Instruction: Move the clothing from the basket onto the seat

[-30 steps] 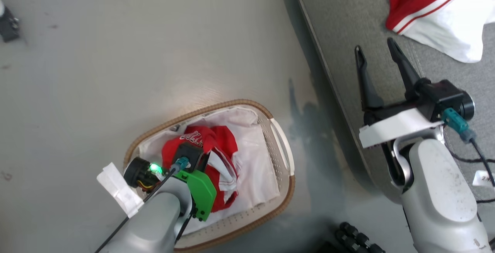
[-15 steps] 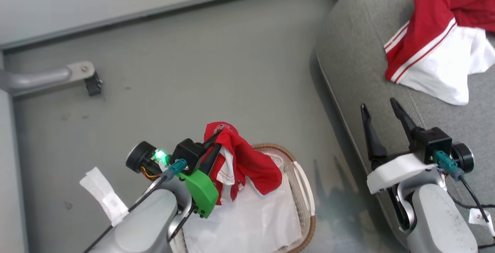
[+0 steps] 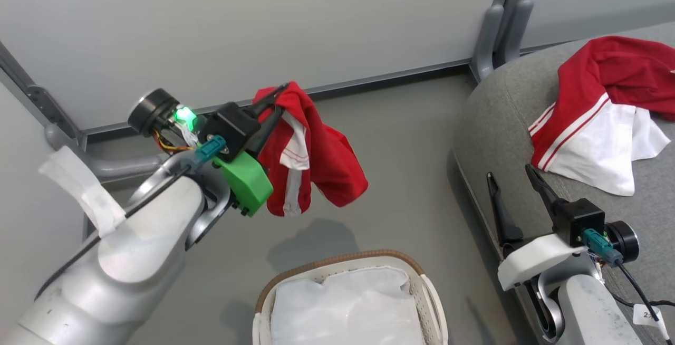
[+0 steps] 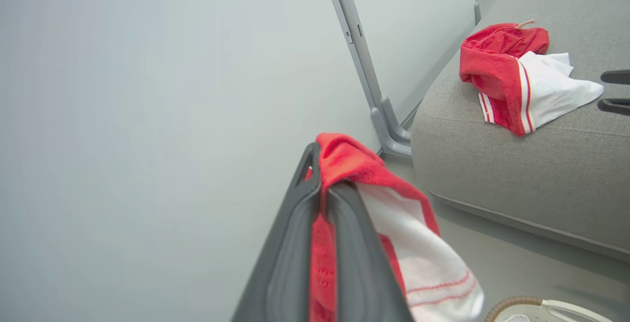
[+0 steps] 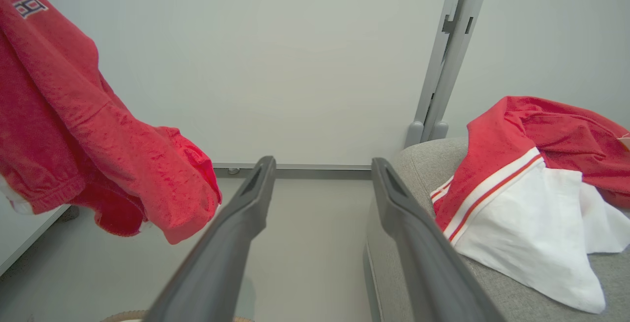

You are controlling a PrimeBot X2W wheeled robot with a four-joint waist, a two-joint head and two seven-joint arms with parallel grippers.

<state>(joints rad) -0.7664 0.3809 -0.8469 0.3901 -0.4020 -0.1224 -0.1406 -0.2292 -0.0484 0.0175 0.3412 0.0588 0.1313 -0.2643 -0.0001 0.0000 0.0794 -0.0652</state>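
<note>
My left gripper is shut on a red garment with white striped trim, held in the air above and behind the basket. In the left wrist view the red cloth is pinched between my fingers. The same garment hangs at the left of the right wrist view. A second red-and-white garment lies on the grey seat at the right. My right gripper stands open and empty over the seat's near edge. Inside the basket I see the white liner.
A pale wall panel with a grey post runs behind. A grey bracket sits on the floor at the left. Bare grey floor lies between the basket and the seat.
My left gripper has lifted the red garment out of the basket and up into the air. The head camera has tilted up, so the wall has come into view. The right gripper stays open.
</note>
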